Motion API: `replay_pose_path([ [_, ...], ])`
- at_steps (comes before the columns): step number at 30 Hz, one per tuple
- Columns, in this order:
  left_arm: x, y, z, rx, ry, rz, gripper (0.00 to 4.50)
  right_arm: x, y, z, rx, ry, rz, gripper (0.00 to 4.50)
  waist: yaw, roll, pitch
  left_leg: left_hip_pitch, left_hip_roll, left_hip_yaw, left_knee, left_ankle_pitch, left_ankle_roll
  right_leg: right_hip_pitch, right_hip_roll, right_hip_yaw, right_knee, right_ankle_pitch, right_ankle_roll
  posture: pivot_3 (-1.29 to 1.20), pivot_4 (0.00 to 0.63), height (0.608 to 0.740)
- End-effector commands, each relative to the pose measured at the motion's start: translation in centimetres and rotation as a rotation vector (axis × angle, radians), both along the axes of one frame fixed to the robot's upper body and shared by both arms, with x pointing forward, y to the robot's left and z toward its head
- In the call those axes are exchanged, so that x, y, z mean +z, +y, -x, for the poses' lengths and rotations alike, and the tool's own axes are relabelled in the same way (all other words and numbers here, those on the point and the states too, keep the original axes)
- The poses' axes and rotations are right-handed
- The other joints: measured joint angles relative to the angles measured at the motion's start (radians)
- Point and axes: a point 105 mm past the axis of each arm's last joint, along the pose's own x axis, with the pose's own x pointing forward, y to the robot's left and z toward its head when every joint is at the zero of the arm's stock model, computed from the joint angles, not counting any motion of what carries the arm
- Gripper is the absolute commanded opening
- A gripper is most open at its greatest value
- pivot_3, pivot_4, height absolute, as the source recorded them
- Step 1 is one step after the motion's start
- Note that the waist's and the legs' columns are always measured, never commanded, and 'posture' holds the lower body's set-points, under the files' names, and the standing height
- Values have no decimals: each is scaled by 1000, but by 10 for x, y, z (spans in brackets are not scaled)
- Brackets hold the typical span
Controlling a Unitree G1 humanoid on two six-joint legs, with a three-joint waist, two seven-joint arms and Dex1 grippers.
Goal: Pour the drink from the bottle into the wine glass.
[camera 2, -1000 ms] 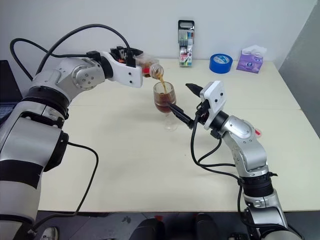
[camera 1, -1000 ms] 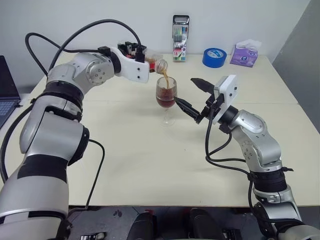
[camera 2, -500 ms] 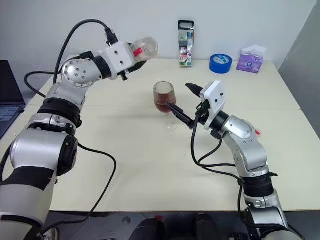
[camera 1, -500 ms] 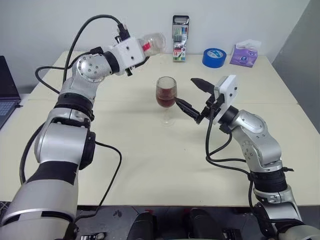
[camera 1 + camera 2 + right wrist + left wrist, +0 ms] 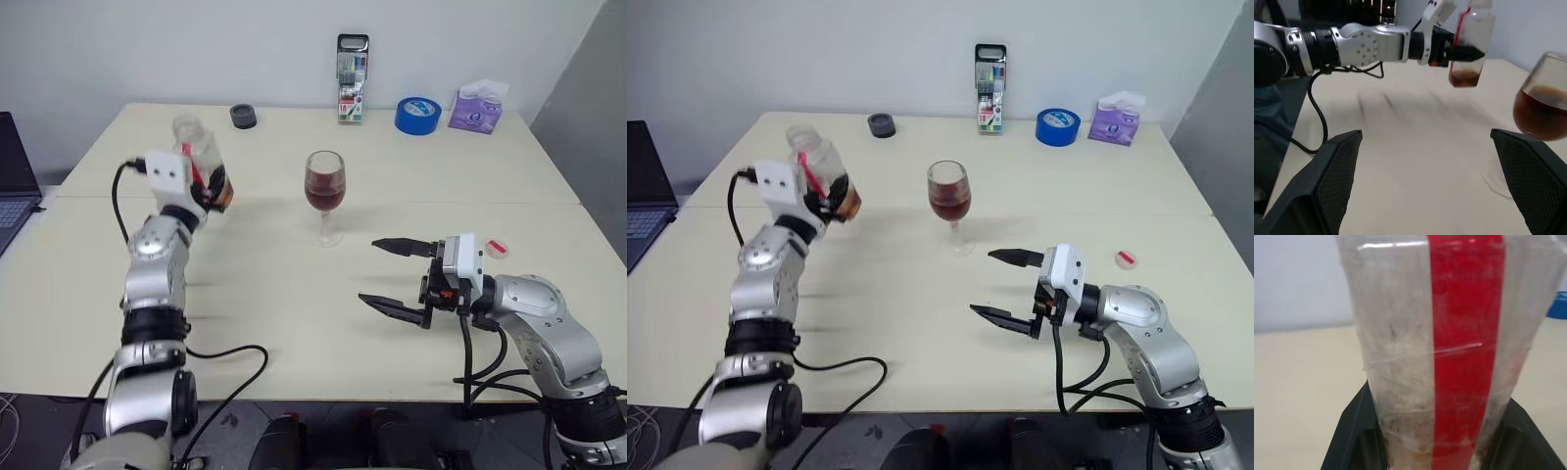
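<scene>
the bottle (image 5: 201, 166) stands upright in the left claw (image 5: 206, 191), pinched tight low on its body, a little dark drink (image 5: 1464, 78) in its bottom, above the bench's (image 5: 294, 313) left part. the glass (image 5: 325, 196) stands to that claw's right, well apart, half full of drink, on open bench mid-way. the right claw (image 5: 397, 277) hangs spread wide and empty, nearer than the glass, its fingers pointing left over bare bench. far edge beyond the glass: marker pack (image 5: 352, 65), tape roll (image 5: 418, 115), tissues (image 5: 475, 106), dark cap (image 5: 243, 117).
</scene>
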Motion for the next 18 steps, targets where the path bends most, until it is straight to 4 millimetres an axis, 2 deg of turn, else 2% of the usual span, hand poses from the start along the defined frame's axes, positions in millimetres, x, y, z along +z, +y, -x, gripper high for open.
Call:
replay_pose_path([
  [1, 10, 6, 10, 20, -67, 50, 1743, 7, 3, 4, 34, -38, -13, 4500, 2, -1, 0, 1, 0, 0, 0, 0, 0, 1, 0, 0, 0, 0, 0, 0, 150, 740],
  [4, -9, 11, 14, 31, -38, 53, 1743, 10, 6, -3, 10, -34, -33, 4500, 1, -1, -1, 1, 0, 0, 0, 0, 1, 2, 0, 0, 0, 0, 0, 0, 150, 740],
  [18, -61, 17, 14, 23, 57, 51, 1743, 12, 9, -10, -32, -19, -67, 4500, 2, -1, -2, 3, 0, 0, 0, -1, 2, 2, 0, 0, 0, 0, 0, 0, 150, 740],
])
